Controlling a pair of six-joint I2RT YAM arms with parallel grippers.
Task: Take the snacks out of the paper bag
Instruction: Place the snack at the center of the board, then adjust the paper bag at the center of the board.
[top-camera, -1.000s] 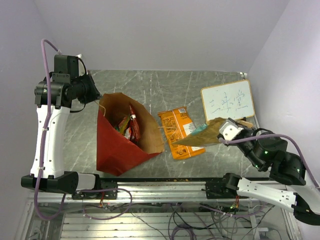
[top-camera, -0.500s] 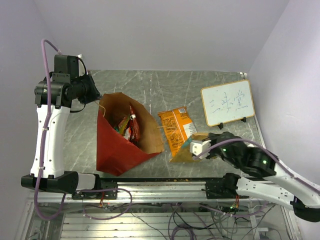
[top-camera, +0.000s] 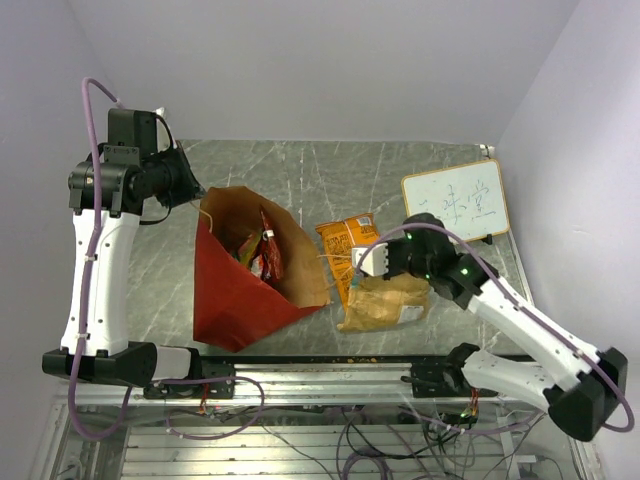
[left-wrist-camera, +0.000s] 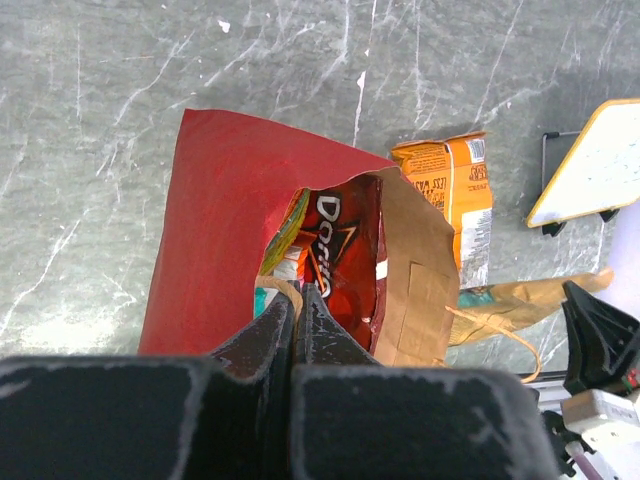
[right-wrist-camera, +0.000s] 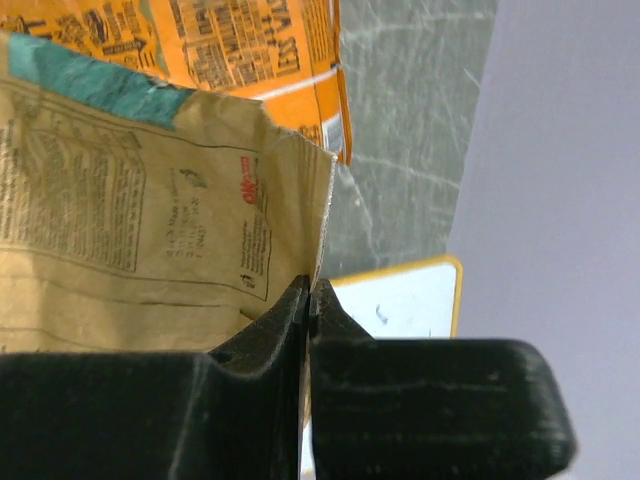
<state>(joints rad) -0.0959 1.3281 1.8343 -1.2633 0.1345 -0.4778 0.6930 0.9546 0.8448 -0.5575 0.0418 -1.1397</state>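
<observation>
The red paper bag (top-camera: 235, 290) stands open on the table with several snacks (top-camera: 260, 248) inside. My left gripper (top-camera: 197, 196) is shut on its twine handle (left-wrist-camera: 272, 285) at the far-left rim. In the left wrist view a red Doritos packet (left-wrist-camera: 340, 250) shows in the bag's mouth (left-wrist-camera: 410, 260). An orange packet (top-camera: 348, 242) lies right of the bag. My right gripper (top-camera: 392, 274) is shut on the edge of a brown packet (top-camera: 385, 303) that is held up above the table, overlapping the orange packet's near end. The right wrist view shows the brown packet (right-wrist-camera: 130, 230) and the orange packet (right-wrist-camera: 220, 50).
A white framed whiteboard (top-camera: 455, 205) stands at the back right, close behind my right arm; it also shows in the right wrist view (right-wrist-camera: 400, 300). The table's front edge (top-camera: 330, 350) runs just below the bag and the brown packet.
My right arm has swung left and away from the near-right corner with the brown packet, which now hangs above the table by the orange packet. The left arm and the bag have not moved.
</observation>
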